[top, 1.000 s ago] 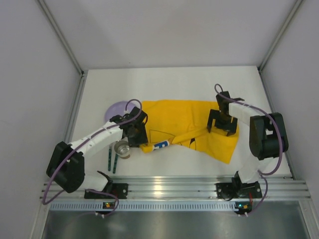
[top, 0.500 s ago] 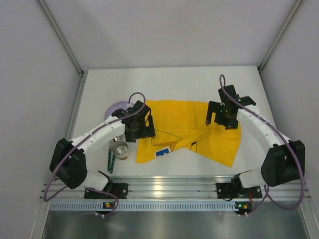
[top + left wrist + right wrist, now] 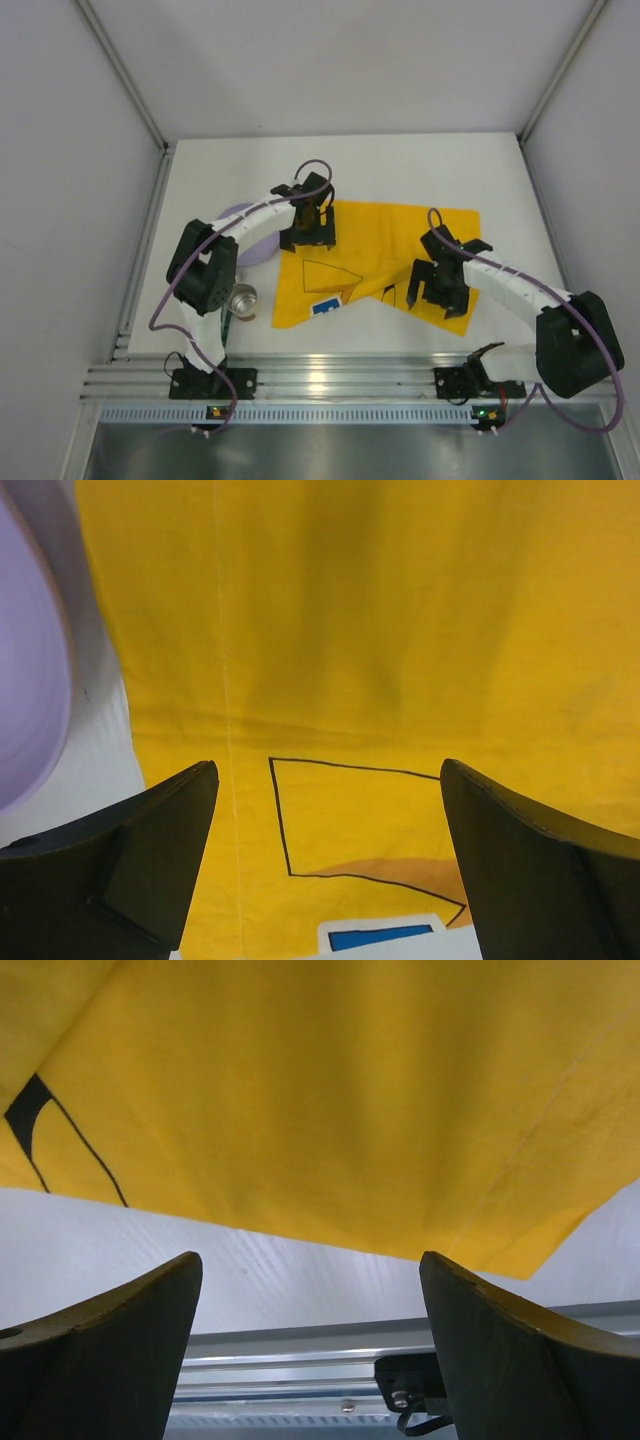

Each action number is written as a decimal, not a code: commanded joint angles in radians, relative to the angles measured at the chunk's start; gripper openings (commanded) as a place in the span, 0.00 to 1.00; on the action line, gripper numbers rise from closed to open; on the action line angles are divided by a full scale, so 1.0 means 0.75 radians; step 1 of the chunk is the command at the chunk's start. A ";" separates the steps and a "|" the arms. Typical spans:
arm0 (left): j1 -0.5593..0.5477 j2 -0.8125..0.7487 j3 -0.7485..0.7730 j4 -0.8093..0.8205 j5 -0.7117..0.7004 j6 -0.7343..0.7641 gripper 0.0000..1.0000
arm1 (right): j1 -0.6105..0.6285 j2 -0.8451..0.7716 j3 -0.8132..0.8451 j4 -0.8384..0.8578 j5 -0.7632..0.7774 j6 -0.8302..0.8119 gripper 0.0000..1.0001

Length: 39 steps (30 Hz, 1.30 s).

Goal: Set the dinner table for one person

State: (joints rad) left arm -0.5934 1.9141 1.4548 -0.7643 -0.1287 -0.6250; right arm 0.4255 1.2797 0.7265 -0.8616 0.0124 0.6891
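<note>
The dinner table [image 3: 400,165] is the white tabletop. On it a yellow printed cloth [image 3: 385,250] lies spread, with a fold along its near edge. My left gripper [image 3: 308,232] hovers open over the cloth's far left corner. In the left wrist view the gripper [image 3: 327,770] has only cloth [image 3: 350,630] between its fingers and the purple plate [image 3: 25,680] at the left. My right gripper [image 3: 432,292] stands open over the cloth's near right part. In the right wrist view the gripper [image 3: 310,1260] frames the cloth's edge [image 3: 320,1090] and bare table [image 3: 250,1280].
A purple plate [image 3: 238,222] lies left of the cloth, partly under my left arm. A metal cup [image 3: 242,300] stands near the cloth's near left corner. The ribbed aluminium rail [image 3: 340,378] runs along the near edge; white walls close in the other sides.
My left gripper opened, let go of the cloth and swung far and right to its far left corner. The cloth now lies flatter. My right gripper came back toward the near edge.
</note>
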 commanded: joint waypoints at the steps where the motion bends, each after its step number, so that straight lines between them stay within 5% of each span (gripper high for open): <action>1: 0.049 0.029 0.067 0.019 0.006 0.048 0.98 | 0.028 0.087 0.021 0.054 0.118 0.055 0.90; 9: 0.177 0.117 0.042 0.070 0.061 0.079 0.97 | 0.105 0.370 0.070 0.087 0.223 0.075 0.82; 13: 0.233 0.121 0.022 0.099 0.088 0.107 0.93 | 0.120 0.431 0.050 0.140 0.231 0.077 0.43; 15: 0.249 0.127 0.012 0.117 0.114 0.117 0.87 | 0.118 0.445 0.058 0.140 0.229 0.065 0.32; 19: 0.272 0.172 0.028 0.142 0.143 0.148 0.65 | 0.120 0.486 0.072 0.136 0.231 0.038 0.00; 23: 0.284 0.244 0.075 0.140 0.149 0.169 0.21 | 0.120 0.486 0.078 0.110 0.241 0.012 0.00; 26: 0.298 0.274 0.097 0.129 0.145 0.177 0.00 | 0.120 0.448 0.087 0.065 0.241 -0.003 0.00; 39: 0.478 0.250 0.089 0.093 0.080 0.199 0.00 | 0.116 0.325 0.250 -0.330 0.460 0.028 0.00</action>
State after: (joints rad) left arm -0.2562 2.0754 1.5337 -0.6884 -0.0074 -0.5022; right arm 0.5076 1.5646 0.8665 -1.0077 0.2634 0.6914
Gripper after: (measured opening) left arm 0.021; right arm 0.011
